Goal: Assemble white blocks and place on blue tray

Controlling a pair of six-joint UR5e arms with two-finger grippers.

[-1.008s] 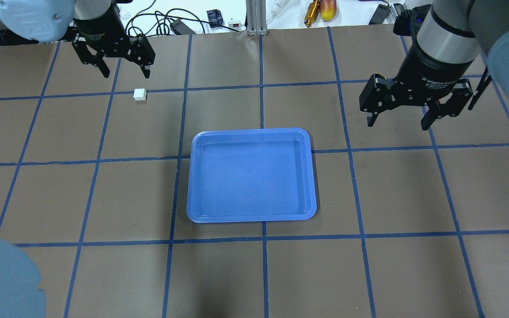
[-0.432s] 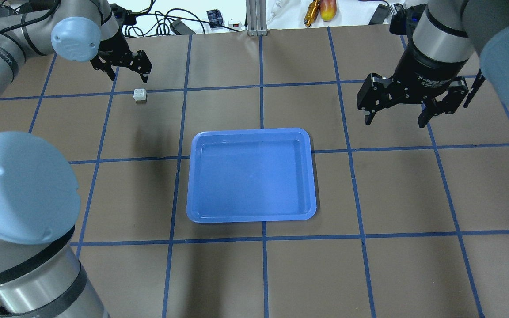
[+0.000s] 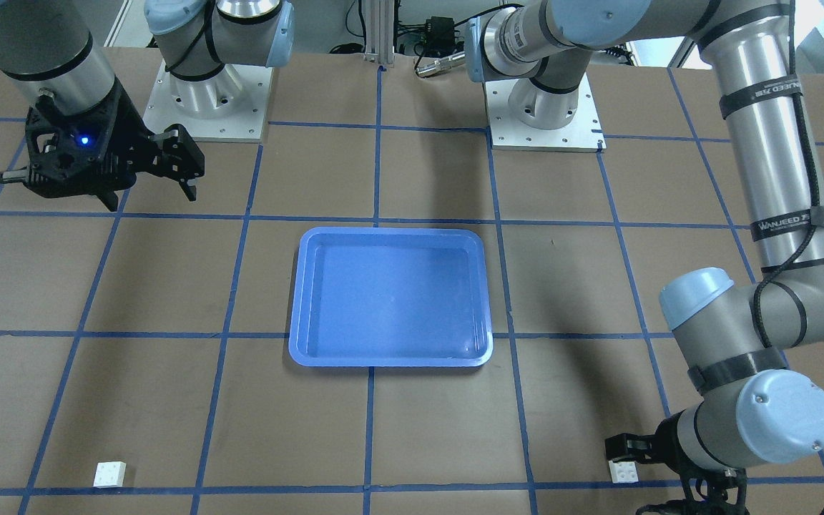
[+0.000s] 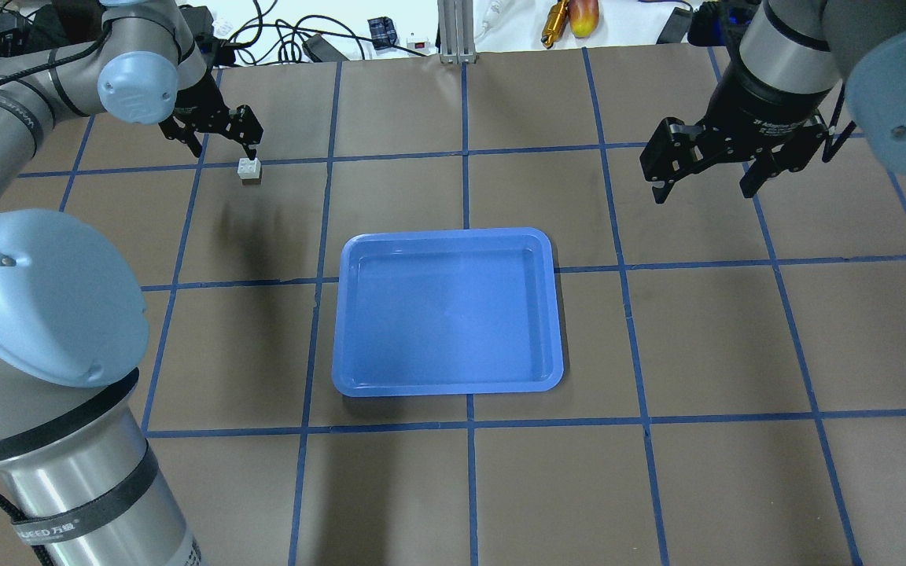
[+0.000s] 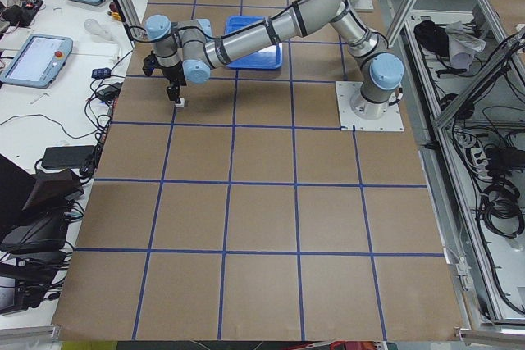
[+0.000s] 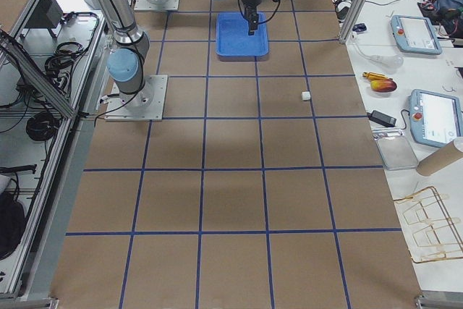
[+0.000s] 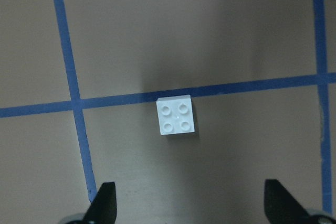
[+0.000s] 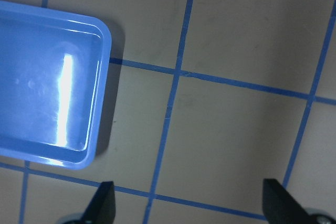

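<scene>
On the robot's left side, the left gripper [image 4: 223,151] hangs low over the brown worktop [image 4: 453,487] and points down. Its jaws are spread wide and hold nothing. The first white block [image 4: 248,168] sits on the worktop just under them. In the left wrist view it shows four round bumps on top, and its far edge touches a blue line [image 7: 115,99] of tape. In that view the two jaw tips show at the bottom, one on each side, and the block lies apart from both. In the middle, the blue tray [image 4: 445,235] lies flat on the worktop, well apart from the first block. To the right of the tray, the right gripper [image 4: 703,191] hangs above the worktop, higher up than the left one. Its jaws are spread wide too and hold nothing. The right wrist view looks down on one end of the tray. Farther to the robot's right, the second white block [image 3: 109,474] lies on the worktop on the side far from the robot's base. It is just beside a blue line and well apart from the tray and the right gripper.
</scene>
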